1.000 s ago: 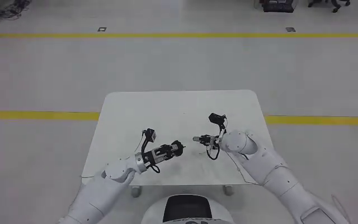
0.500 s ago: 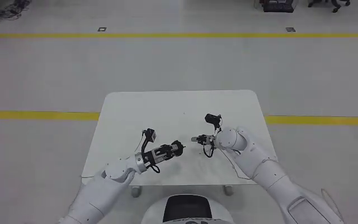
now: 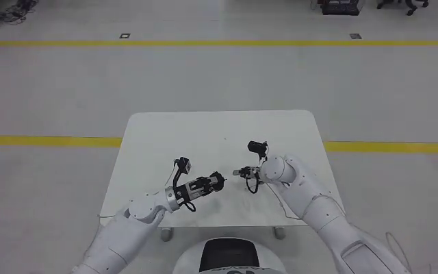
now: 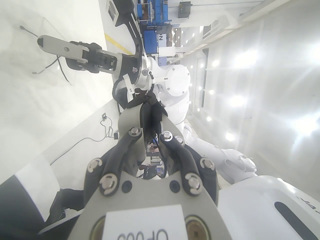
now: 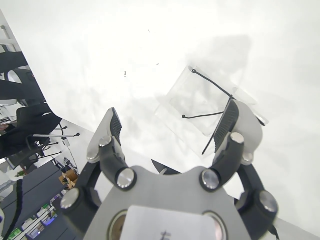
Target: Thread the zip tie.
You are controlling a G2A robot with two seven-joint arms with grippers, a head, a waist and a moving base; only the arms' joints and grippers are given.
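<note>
Right wrist view: right gripper [image 5: 172, 106] is hovering spread wide above the clear tray [image 5: 172, 89], zip ties [image 5: 212, 83] lying just ahead of it toward one side, strands running mostly crosswise to its reach; left gripper [image 4: 148, 112], pressed together, is hanging farther off.

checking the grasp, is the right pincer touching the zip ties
Cannot tell. In the right wrist view a pad of the open right pincer overlaps the zip ties; neither gap nor contact shows.
</note>
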